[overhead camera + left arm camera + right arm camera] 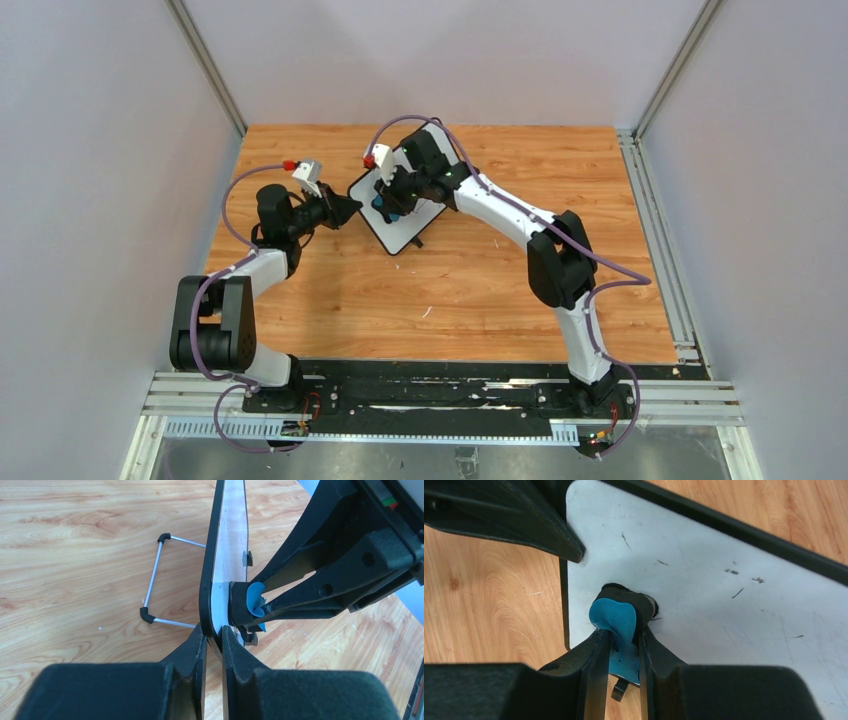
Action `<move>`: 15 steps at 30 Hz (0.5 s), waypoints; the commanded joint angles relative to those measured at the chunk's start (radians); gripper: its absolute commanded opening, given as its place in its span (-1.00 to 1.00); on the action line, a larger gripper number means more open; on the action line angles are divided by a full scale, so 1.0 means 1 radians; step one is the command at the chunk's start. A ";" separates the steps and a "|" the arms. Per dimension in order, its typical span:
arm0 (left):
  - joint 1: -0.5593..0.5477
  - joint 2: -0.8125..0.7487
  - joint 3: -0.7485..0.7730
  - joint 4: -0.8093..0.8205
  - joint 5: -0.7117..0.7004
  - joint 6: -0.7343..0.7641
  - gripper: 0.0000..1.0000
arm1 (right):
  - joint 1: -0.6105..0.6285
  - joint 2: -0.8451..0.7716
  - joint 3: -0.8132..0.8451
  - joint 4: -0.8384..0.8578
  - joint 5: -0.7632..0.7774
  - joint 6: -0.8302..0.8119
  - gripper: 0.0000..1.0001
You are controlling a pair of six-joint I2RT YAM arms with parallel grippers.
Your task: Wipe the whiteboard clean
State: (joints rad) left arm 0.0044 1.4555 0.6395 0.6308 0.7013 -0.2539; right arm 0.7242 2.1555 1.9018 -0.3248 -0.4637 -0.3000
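The whiteboard [412,230] stands tilted on the wooden table, white with a thin black frame. My left gripper [350,207] is shut on its left edge; in the left wrist view the jaws [214,636] pinch the black rim of the whiteboard [232,555], seen edge-on. My right gripper [390,203] is shut on a blue eraser [615,616], whose black felt end presses against the whiteboard [724,615] near its lower left corner. Small black marks [731,571] remain on the white face. The eraser [255,599] also shows in the left wrist view.
A wire stand [155,580] with black corner pieces props the board from behind. A small black foot [417,243] sticks out below the board. Grey walls surround the wooden table [480,290], with a metal rail [655,230] along the right.
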 commanded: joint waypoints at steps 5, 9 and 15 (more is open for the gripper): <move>-0.004 0.006 -0.003 -0.061 -0.013 0.118 -1.00 | -0.049 -0.022 -0.031 0.026 0.017 -0.013 -0.99; -0.006 0.006 -0.003 -0.062 -0.014 0.118 -1.00 | -0.084 0.002 -0.015 0.027 0.022 -0.019 -0.99; -0.006 0.004 -0.002 -0.066 -0.013 0.123 -1.00 | -0.103 0.018 0.001 0.028 0.020 -0.019 -0.99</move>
State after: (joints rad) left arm 0.0040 1.4551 0.6399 0.6300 0.7010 -0.2478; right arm 0.6422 2.1544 1.8843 -0.3187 -0.4637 -0.3088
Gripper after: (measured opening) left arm 0.142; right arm 0.239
